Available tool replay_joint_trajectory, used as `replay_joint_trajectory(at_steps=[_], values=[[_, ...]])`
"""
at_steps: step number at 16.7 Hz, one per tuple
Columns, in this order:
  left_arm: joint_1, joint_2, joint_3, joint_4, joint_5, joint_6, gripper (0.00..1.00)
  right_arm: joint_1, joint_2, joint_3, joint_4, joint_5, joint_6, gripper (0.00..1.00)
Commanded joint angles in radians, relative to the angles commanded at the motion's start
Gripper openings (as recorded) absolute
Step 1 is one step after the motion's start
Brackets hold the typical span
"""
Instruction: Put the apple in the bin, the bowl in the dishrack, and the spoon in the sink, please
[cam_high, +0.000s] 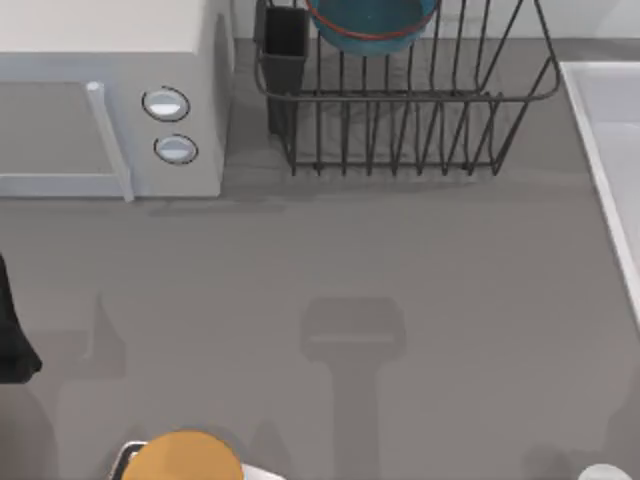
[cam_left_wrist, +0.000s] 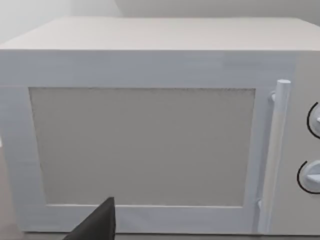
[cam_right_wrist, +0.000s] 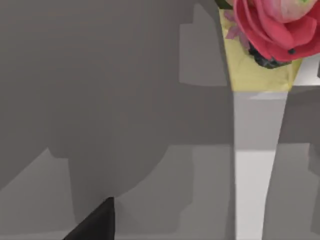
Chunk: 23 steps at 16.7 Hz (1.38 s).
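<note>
The dishrack (cam_high: 400, 120) looks like thin dark metal wire with a dull sheen, and the bowl (cam_high: 372, 22) in it is smooth, glossy blue, like glazed ceramic. The microwave (cam_high: 110, 100) has a matt white plastic-looking casing, with 2 shiny knobs (cam_high: 166, 104). The table (cam_high: 400, 300) is smooth matt grey.

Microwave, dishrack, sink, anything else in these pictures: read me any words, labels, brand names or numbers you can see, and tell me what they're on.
None: no readable text.
The microwave door and its two knobs are unmarked.
The dishrack, bowl and sink are unlabelled.
</note>
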Motion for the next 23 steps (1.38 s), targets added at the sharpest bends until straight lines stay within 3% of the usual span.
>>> replay_joint_trajectory(at_steps=[6, 19, 23], values=[[0.000, 0.000, 0.000, 0.000, 0.000, 0.000, 1.00, 0.000, 0.024, -0.026, 0.046, 0.000, 0.000, 1.00], [0.000, 0.000, 0.000, 0.000, 0.000, 0.000, 1.00, 0.000, 0.024, -0.026, 0.046, 0.000, 0.000, 0.02], [0.000, 0.000, 0.000, 0.000, 0.000, 0.000, 1.00, 0.000, 0.024, -0.026, 0.046, 0.000, 0.000, 0.00]])
